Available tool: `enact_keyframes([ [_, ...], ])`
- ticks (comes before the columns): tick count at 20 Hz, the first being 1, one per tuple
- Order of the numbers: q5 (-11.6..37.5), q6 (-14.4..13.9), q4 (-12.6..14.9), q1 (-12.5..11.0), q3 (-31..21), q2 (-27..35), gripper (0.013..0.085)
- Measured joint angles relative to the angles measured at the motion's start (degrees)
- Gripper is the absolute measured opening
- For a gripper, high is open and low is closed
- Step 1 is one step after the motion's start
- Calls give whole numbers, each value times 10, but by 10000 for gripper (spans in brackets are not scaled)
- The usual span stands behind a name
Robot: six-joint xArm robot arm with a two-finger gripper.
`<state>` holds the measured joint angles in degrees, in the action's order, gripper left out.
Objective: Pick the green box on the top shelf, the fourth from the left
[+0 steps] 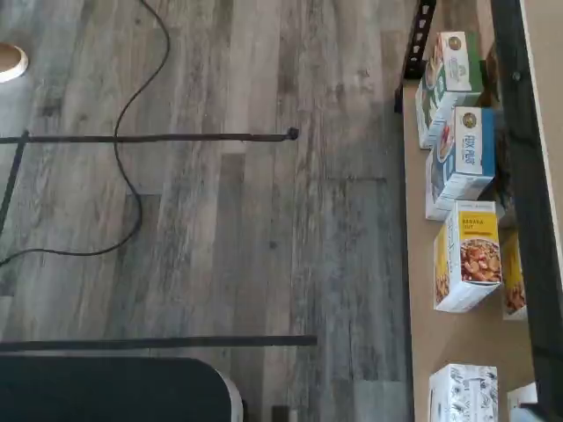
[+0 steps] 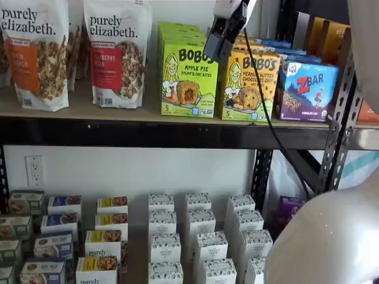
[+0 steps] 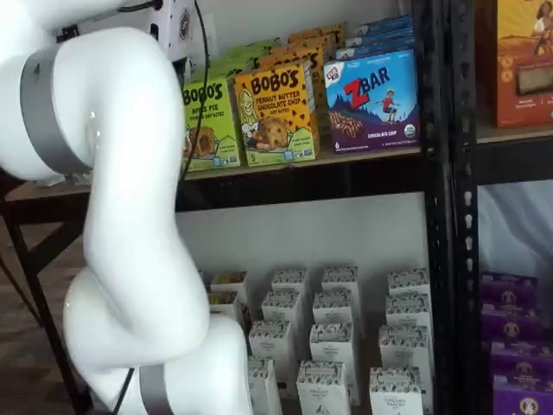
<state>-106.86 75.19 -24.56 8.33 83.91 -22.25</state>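
Lime-green and upright, the green box (image 2: 189,78) stands at the front edge of the top shelf (image 2: 148,131), a narrow gap from the orange peanut butter box (image 2: 250,84) on its right, granola bags (image 2: 116,52) to its left. Black fingers (image 2: 220,40) hang in front of the gap between the two Bobo's boxes, holding nothing; spread or pressed together, I cannot tell from here.

We found the green box (image 2: 188,80) on the top shelf (image 2: 148,112), granola bags (image 2: 118,53) left, peanut butter box (image 2: 251,86) right.
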Motion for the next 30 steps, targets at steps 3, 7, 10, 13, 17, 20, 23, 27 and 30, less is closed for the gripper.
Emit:
enact_keyframes([
  [3,8,0,31,7,-8,-9,850],
  [7,18,10,31,-2,-25,-22,850],
  [10,45,14,24,-5,-46,-38,850],
  [13,85,17,12,-8,-71,-57,850],
  [17,121,19,10,-8,-90,-68,850],
  [20,150,20,8,-8,-102,-75,850],
  [23,182,21,5,-8,-113,-81,850],
  [27,208,21,4,-7,-116,-80,850],
  [30,219,21,4,-7,-111,-73,850],
])
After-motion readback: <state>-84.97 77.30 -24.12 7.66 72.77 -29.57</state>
